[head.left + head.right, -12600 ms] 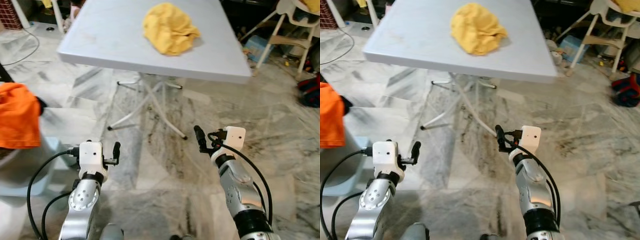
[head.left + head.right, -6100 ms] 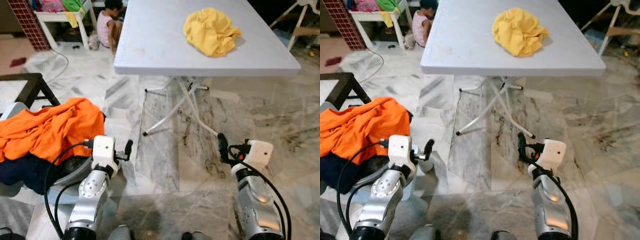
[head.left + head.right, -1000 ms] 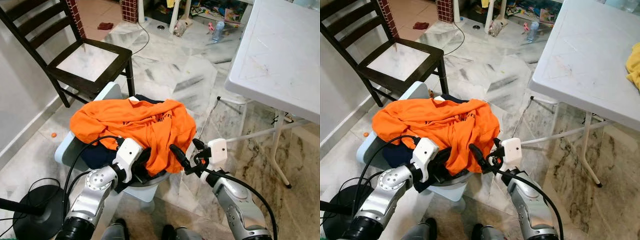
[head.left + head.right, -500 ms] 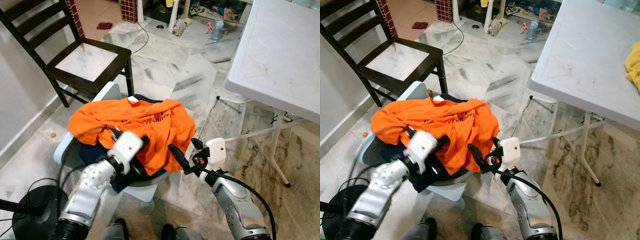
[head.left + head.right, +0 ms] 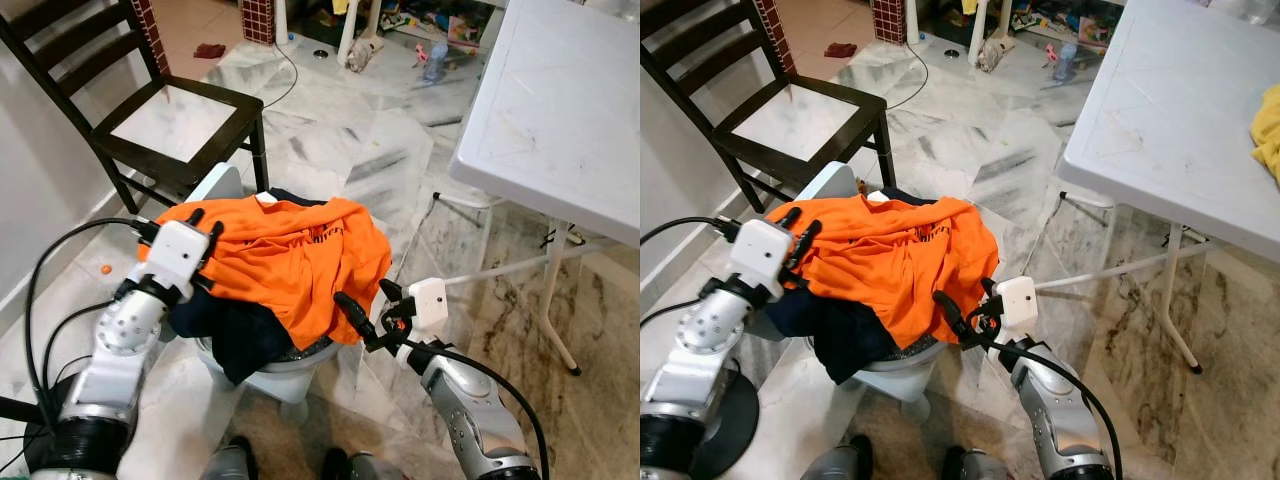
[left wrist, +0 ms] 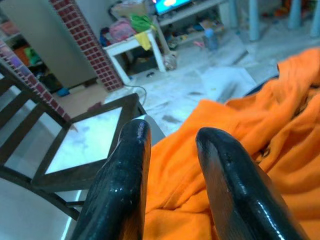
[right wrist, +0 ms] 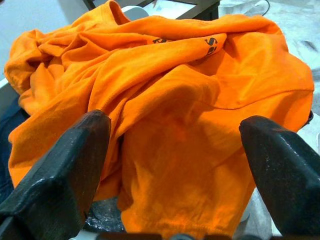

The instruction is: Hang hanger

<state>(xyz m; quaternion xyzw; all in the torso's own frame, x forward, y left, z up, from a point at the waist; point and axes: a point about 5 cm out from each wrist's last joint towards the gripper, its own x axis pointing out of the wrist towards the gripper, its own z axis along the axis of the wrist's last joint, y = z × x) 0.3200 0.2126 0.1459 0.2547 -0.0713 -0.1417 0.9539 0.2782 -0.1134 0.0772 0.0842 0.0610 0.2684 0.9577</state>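
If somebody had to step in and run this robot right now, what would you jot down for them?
Left claw: open, empty, at the near-left edge of the orange shirt.
Right claw: open, empty, facing the shirt's hanging right side.
The shirt lies on dark clothes piled in a pale laundry basket beside the dark wooden chair.
Done: robot stands at the basket.
Left: nothing gripped; no hanger can be made out, so the hanging is not yet begun.
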